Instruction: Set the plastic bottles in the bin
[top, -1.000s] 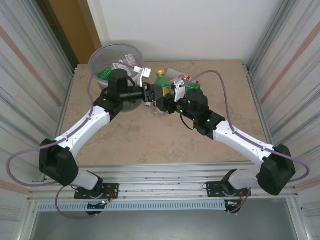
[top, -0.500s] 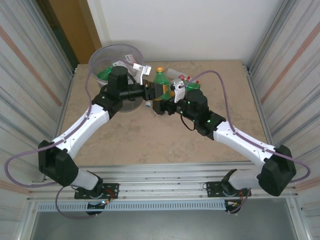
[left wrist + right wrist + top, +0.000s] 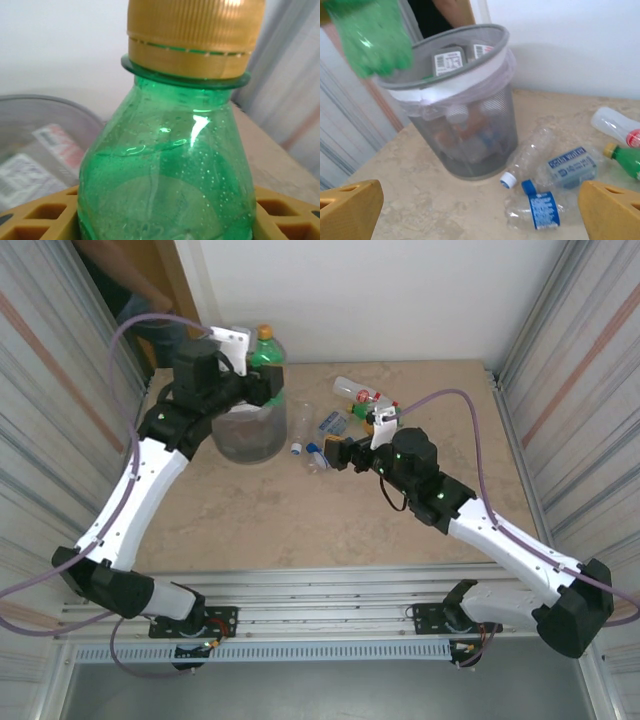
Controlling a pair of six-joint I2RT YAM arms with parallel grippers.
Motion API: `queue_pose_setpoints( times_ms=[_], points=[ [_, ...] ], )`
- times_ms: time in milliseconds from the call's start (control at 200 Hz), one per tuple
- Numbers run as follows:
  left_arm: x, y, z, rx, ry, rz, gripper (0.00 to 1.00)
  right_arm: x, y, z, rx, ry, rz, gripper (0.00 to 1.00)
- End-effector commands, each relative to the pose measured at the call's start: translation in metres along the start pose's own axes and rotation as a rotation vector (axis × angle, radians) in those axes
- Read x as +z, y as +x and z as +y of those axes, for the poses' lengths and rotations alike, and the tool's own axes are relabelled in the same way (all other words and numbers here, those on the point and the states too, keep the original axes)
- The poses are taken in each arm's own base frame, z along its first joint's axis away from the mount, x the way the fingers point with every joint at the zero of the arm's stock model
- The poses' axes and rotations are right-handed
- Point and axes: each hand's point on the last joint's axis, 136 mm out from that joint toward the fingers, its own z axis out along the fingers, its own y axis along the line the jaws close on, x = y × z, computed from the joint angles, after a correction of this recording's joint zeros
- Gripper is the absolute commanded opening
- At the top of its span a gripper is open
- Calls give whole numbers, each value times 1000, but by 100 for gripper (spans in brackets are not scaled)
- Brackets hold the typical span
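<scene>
My left gripper (image 3: 258, 375) is raised and shut on a green plastic bottle (image 3: 263, 348) with a gold cap, held upright in front of the bin (image 3: 243, 430). In the left wrist view the green bottle (image 3: 165, 165) stands between my yellow fingers (image 3: 35, 220), with the bin (image 3: 35, 115) behind it. My right gripper (image 3: 345, 453) hangs open and empty high over the table, right of the bin (image 3: 465, 107). Several clear crushed bottles lie before it: a white-capped one (image 3: 532, 150) and a blue-labelled one (image 3: 542, 210). More bottles fill the bin.
Another blue-labelled bottle (image 3: 570, 167), a clear bottle with a red cap (image 3: 615, 125) and a small green bottle (image 3: 627, 160) lie at the right. A person's arm (image 3: 130, 285) shows behind the bin. Metal walls close both sides of the table (image 3: 300, 520).
The left arm has carried the green bottle up and left, from between the two grippers to in front of the bin. My right gripper has opened and let go of that bottle.
</scene>
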Motion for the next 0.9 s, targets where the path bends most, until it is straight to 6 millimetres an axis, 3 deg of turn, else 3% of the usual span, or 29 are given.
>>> queue_pose_setpoints(
  times_ms=[0,170,291,526,897],
  points=[
    [-4,-3,48,25,-216,26,3,-8,5,-14,40,69,8,98],
    [-1,-3,89,-39,-346,28,3,-10,9,-17,51,81,22,98],
    [7,-2,108,-154,-344,-13,4,-9,14,-17,58,78,31,98],
    [20,3,131,-260,-376,-70,7,-5,24,-18,75,73,53,98],
    [54,38,146,-353,-384,-4,15,-2,33,-18,81,71,75,98]
  ],
)
